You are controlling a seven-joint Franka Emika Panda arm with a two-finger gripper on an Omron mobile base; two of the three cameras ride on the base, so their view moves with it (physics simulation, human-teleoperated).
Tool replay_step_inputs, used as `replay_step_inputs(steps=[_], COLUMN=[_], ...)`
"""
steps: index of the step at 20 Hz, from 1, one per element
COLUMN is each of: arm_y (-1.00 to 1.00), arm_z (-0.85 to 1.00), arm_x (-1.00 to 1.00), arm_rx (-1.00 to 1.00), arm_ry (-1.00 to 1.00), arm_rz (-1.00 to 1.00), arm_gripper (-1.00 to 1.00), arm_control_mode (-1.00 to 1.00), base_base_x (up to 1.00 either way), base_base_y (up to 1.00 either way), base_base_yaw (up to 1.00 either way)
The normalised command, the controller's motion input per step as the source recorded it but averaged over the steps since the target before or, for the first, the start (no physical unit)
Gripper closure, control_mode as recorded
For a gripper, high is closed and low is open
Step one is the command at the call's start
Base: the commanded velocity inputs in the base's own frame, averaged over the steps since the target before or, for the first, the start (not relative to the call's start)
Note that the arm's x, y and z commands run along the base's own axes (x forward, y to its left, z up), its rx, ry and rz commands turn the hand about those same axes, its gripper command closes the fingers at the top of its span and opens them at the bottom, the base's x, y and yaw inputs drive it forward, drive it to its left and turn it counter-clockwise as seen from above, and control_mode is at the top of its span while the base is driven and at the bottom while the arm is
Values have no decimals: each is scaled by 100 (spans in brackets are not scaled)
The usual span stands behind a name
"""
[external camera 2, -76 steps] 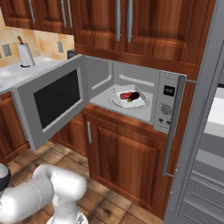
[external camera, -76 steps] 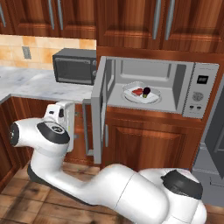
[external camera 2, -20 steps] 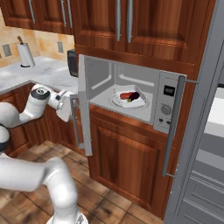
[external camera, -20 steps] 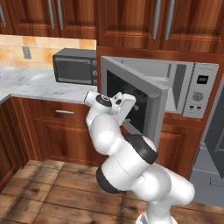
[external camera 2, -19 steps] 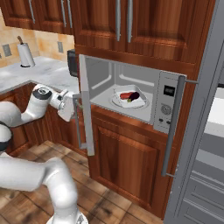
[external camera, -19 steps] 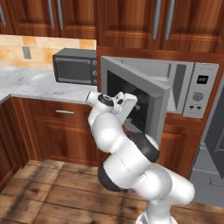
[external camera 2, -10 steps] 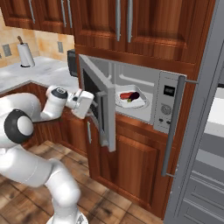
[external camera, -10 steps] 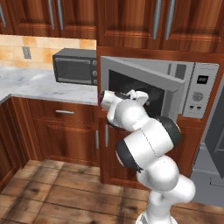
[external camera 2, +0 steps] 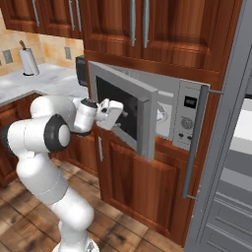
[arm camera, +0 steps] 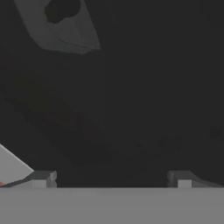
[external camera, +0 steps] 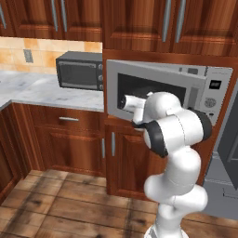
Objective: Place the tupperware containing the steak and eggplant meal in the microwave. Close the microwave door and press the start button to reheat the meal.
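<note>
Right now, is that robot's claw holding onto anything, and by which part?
Nothing is held: the gripper is open, pressed flat against the microwave door window.

We see the microwave (external camera 2: 189,115), a wide silver-grey built-in unit with a black display and round dial on its side panel. Its door (external camera 2: 123,106), a broad panel with a large dark rectangular window, stands partly ajar. Just inside we glimpse the pale tupperware (external camera 2: 161,114).

I find no legible text, label, brand or number; the microwave (external camera 2: 189,115) panel's small black display at 2 o'clock is unreadable.
</note>
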Motion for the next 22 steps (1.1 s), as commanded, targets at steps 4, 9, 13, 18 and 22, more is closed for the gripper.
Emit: replay_step_inputs(steps=[4,9,13,18,22], arm_y=[-37,-36,-32,-38,-36], arm_z=[7,12,14,14,12], arm_x=[54,52,54,55,58], arm_rx=[0,2,5,7,7], arm_ry=[0,0,0,0,0], arm_rz=[20,26,31,38,40], arm_gripper=[-100,-100,-100,-100,-100], arm_control_mode=[-100,-100,-100,-100,-100], base_base_x=[0,0,0,0,0], base_base_y=[0,0,0,0,0], base_base_yaw=[0,0,0,0,0])
